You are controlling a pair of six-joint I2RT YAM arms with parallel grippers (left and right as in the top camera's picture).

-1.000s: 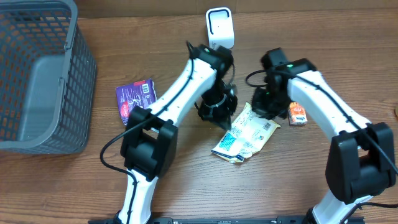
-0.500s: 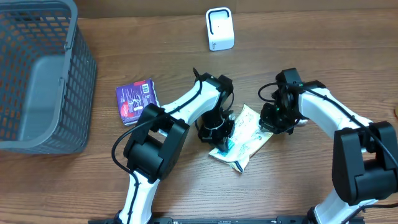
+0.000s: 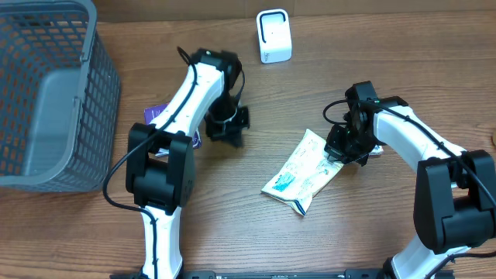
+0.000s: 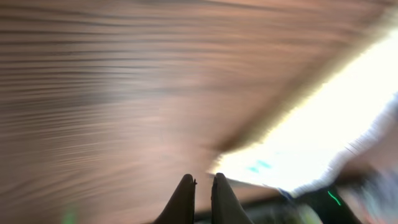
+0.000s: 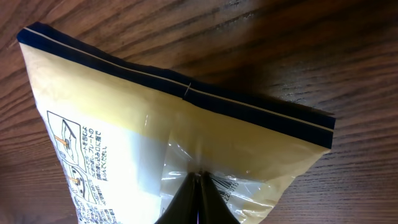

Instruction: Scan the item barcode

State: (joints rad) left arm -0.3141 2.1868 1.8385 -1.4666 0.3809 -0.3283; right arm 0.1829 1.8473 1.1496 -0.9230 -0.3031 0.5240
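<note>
Yellow-and-white pouch lies flat on the wooden bench, well apart from the white scanner, right gripper pinched tight on its film near one sealed end, probably to carry the barcode over, left gripper closed on nothing, moving aside.

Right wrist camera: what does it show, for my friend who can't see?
The right gripper, shut, pinches the clear edge of a yellow-and-white bag that has a dark blue seal along its end. The bag lies on a brown wooden table.
</note>
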